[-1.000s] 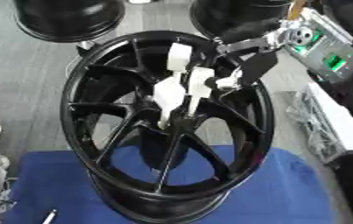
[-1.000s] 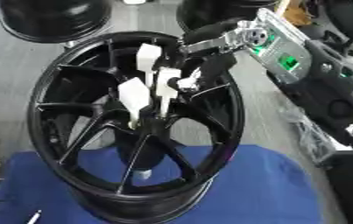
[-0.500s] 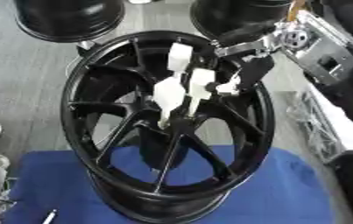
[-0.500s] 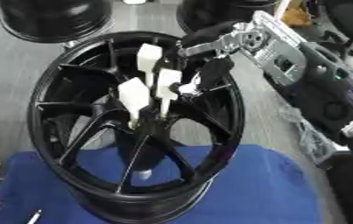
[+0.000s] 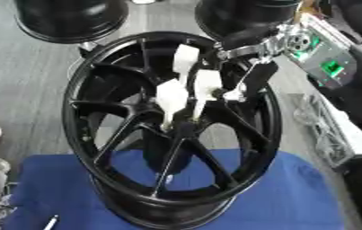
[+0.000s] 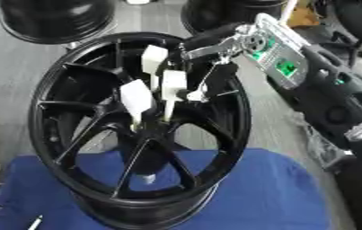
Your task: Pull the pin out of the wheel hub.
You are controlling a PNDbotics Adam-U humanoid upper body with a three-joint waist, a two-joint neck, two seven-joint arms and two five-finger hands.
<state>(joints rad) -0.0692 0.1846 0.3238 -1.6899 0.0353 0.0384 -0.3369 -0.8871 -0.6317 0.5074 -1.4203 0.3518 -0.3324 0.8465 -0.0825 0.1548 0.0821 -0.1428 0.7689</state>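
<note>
Right hand [image 5: 250, 76] has its fingers at a white pin [image 5: 207, 87] in the wheel hub [image 5: 168, 130].

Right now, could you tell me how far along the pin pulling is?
Done: the right hand has reached over the wheel on the blue cloth. In hand: its fingers are at the right-hand one of the three white pins, not visibly closed on it. Left: all three stand in the hub, so gripping and pulling remain. The left hand is out of view.

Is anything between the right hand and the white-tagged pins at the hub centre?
No. In the left eye view the right hand reaches over the wheel's upper right rim; its fingers sit right beside the nearest white-tagged pin.
</note>
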